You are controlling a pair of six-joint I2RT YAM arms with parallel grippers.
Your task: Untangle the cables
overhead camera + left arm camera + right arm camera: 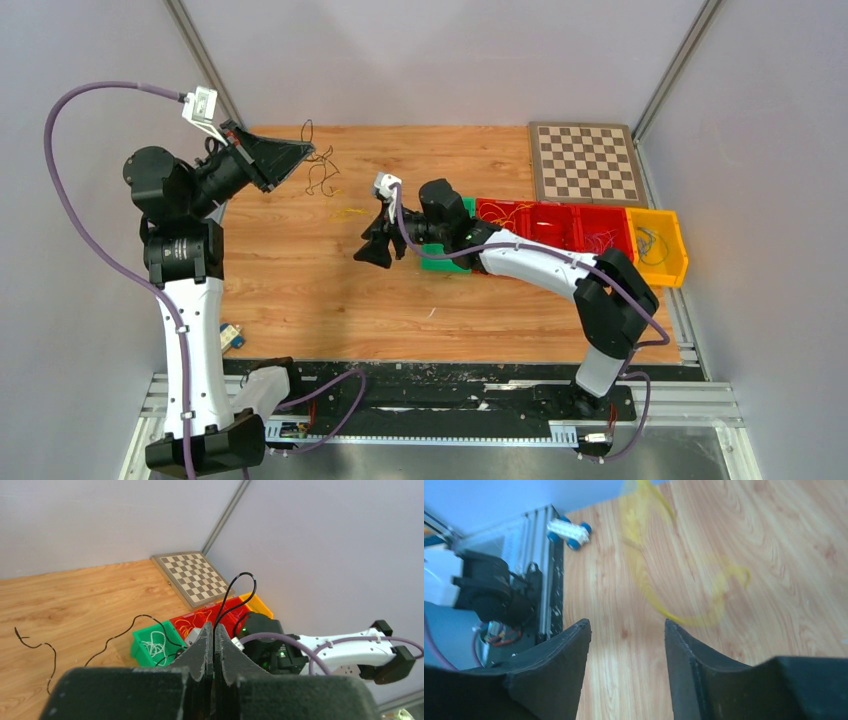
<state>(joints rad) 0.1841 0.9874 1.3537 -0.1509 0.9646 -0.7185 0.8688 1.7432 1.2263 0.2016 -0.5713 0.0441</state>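
Note:
My left gripper (pixel 306 150) is raised over the far left of the table and shut on a thin dark cable (pixel 321 174), which dangles in loops from its tip. In the left wrist view the jaws (pixel 214 630) pinch this black cable (pixel 243 582), which arcs up in a loop. Another dark strand (pixel 34 647) trails over the wood. A thin yellow cable (pixel 346 212) is in the air between the arms. My right gripper (pixel 372 250) is open and empty, well above the wood. In its wrist view (pixel 626 625) the blurred yellow cable (pixel 659 600) curls just beyond the fingertips.
A green bin (pixel 441 263) with white wires, red bins (pixel 560 224) with yellow wires and a yellow bin (pixel 657 246) line the right side. A chessboard (pixel 585 162) lies at the far right. A small white and blue block (pixel 232 337) sits near the left arm's base.

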